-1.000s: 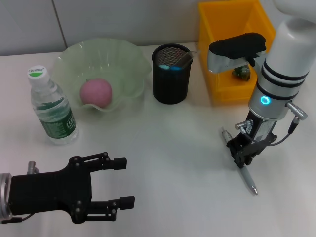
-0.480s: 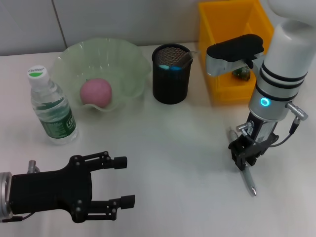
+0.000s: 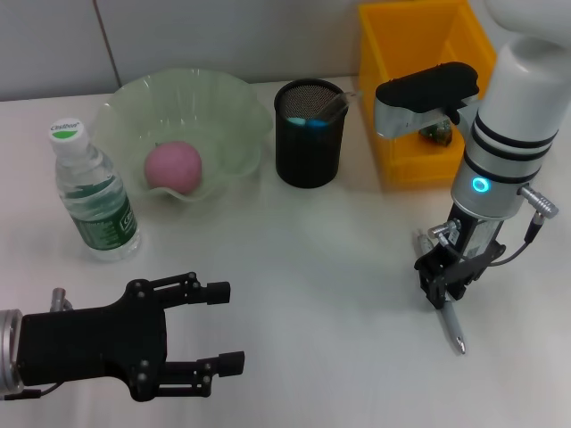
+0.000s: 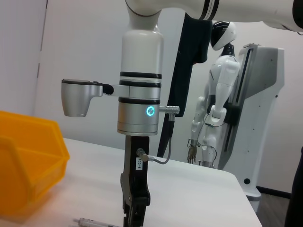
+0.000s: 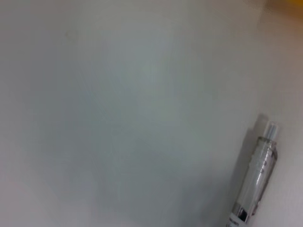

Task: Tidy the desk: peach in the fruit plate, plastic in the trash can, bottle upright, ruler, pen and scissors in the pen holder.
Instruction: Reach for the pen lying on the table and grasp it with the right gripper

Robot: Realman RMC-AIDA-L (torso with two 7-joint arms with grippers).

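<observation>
The pen is lying flat on the desk toward its right edge, long axis running from the far side to the near side, tip nearest the front edge. The right gripper is standing vertically right over its middle, fingers straddling the barrel; I cannot tell whether they are clenching yet. The left gripper is hovering spread open near the front-left corner, well apart.

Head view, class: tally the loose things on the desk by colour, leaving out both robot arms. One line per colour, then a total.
Green: 1, the bowl
Pink: 1, the peach
Black: 1, the pen holder
Orange: 1, the bin
Clear: 2, the bottle and the pen
Total: 6
</observation>
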